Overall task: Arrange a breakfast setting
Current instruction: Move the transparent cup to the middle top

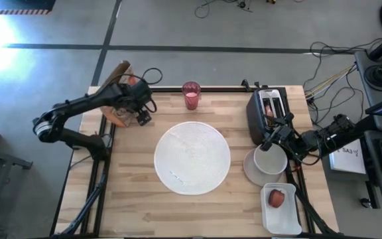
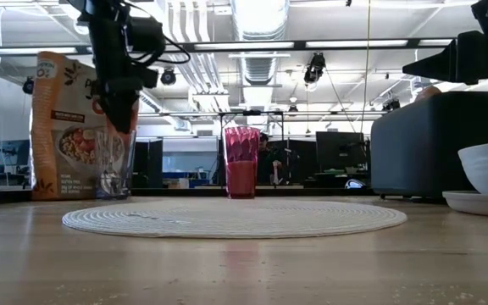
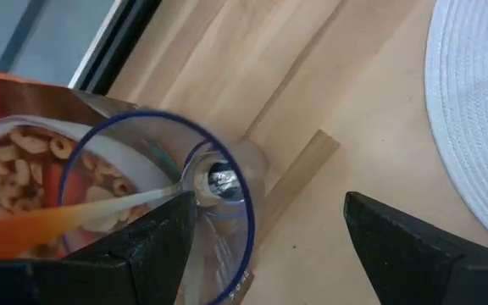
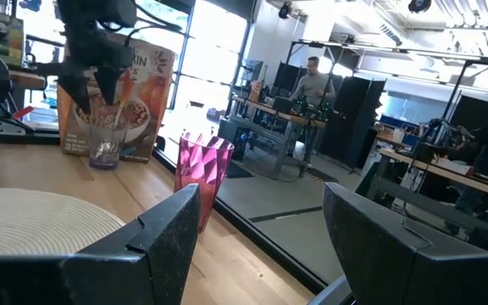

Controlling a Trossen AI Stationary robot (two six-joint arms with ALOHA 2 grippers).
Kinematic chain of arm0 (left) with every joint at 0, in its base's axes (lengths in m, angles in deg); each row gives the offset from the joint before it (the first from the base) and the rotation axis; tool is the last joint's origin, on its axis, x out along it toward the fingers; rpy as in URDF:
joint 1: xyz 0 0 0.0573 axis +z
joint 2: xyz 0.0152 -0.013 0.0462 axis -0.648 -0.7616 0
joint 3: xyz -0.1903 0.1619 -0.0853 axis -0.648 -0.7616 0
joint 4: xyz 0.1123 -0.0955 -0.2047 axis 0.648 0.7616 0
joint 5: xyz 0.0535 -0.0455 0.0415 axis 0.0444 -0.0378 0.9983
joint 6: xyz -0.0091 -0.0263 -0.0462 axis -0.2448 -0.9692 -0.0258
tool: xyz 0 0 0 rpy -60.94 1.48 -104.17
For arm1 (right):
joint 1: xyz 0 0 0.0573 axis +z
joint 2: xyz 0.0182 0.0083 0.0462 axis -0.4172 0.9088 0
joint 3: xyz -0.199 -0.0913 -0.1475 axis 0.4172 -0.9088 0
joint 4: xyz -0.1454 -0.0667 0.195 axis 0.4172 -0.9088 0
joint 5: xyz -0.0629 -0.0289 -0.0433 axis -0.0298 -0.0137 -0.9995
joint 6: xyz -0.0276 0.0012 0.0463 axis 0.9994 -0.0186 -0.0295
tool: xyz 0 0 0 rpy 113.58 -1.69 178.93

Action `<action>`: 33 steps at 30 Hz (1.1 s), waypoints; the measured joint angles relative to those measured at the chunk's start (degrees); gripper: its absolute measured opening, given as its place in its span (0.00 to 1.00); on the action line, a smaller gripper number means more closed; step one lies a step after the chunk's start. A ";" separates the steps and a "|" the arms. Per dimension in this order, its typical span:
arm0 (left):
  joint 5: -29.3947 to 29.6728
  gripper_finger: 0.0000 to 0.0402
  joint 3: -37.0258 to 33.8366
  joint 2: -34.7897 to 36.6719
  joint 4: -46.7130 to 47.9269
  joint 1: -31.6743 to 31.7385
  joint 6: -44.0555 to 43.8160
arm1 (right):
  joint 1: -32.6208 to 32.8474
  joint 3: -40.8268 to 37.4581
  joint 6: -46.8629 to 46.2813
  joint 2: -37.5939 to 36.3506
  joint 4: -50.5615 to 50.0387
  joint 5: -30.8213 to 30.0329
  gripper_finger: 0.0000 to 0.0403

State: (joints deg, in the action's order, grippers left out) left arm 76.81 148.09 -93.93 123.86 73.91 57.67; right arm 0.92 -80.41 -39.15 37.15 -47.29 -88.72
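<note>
1 spoon, orange-handled, in clear glass | left fingers spread | right fingers spread

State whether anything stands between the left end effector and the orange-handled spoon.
Only the clear glass: the orange-handled spoon stands inside it, handle leaning over the rim. The left end effector hangs open above, so the handle looks reachable.

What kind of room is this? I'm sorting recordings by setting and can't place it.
Probably a robotics lab or open workshop, not a kitchen: a concrete floor with loose cables, exposed ceiling ducts, rows of computer workstations, and a wooden table on a metal frame.
</note>
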 joint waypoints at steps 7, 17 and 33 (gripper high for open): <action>2.03 0.70 0.00 -3.04 -1.83 0.08 -0.07 | 0.00 0.00 0.00 0.01 0.00 0.00 0.59; 2.01 0.60 0.00 -5.20 -1.27 0.07 0.93 | -0.01 0.01 0.00 0.00 0.01 -0.01 0.59; 1.90 0.22 0.00 -5.22 -1.29 0.07 0.83 | -0.01 -0.01 0.00 0.00 -0.01 -0.01 0.59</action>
State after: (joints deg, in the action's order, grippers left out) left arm 78.70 148.09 -99.16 122.56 73.98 58.50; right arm 0.90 -80.42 -39.15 37.15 -47.30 -88.73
